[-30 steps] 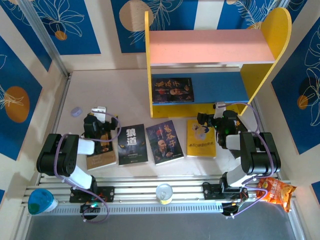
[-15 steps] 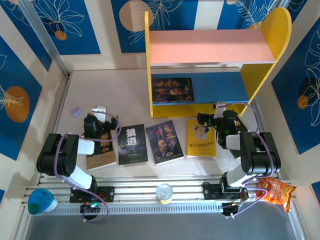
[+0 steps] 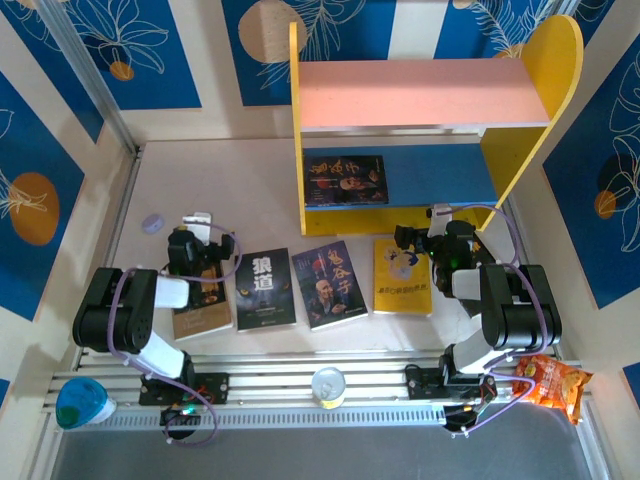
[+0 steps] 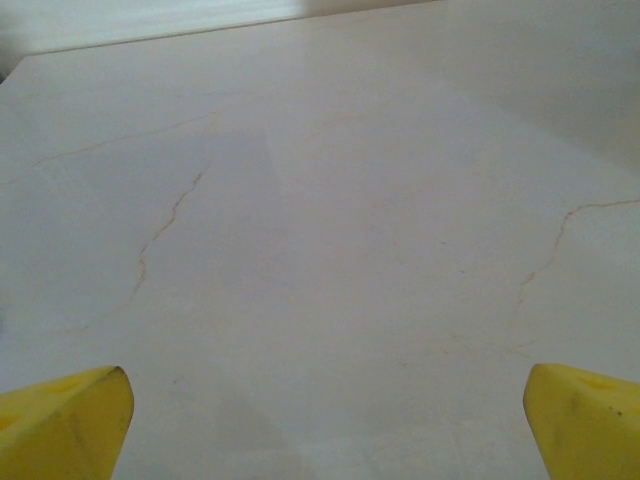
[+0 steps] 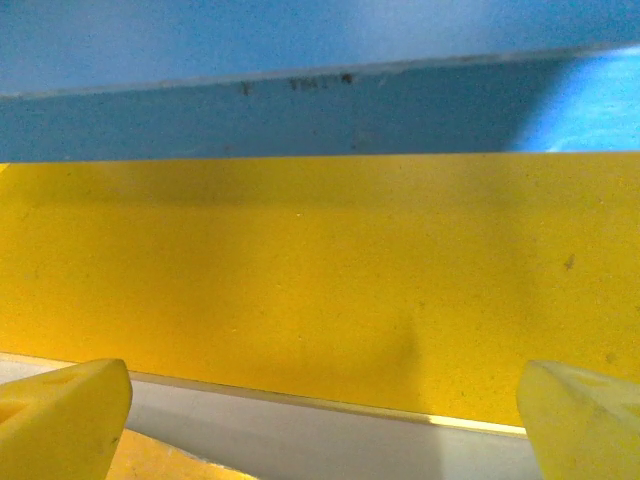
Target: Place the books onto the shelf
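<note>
The shelf (image 3: 425,95) stands at the back of the table, pink board on top, with one dark book (image 3: 345,180) lying on its blue lower board. Several books lie in a row in front: a tan one (image 3: 203,312), a black one (image 3: 265,289), a portrait-cover one (image 3: 330,284) and a yellow one (image 3: 402,277). My left gripper (image 3: 198,220) hangs open over bare table beyond the tan book; its yellow fingertips (image 4: 60,425) stand wide apart. My right gripper (image 3: 438,213) is open and empty, facing the shelf's yellow base (image 5: 320,270), beside the yellow book (image 5: 150,465).
An orange snack bag (image 3: 555,383) lies at the near right corner. A can (image 3: 328,386) sits on the front rail, and a blue-green cup (image 3: 80,402) at its left end. A small pale round object (image 3: 152,222) lies left of the left gripper.
</note>
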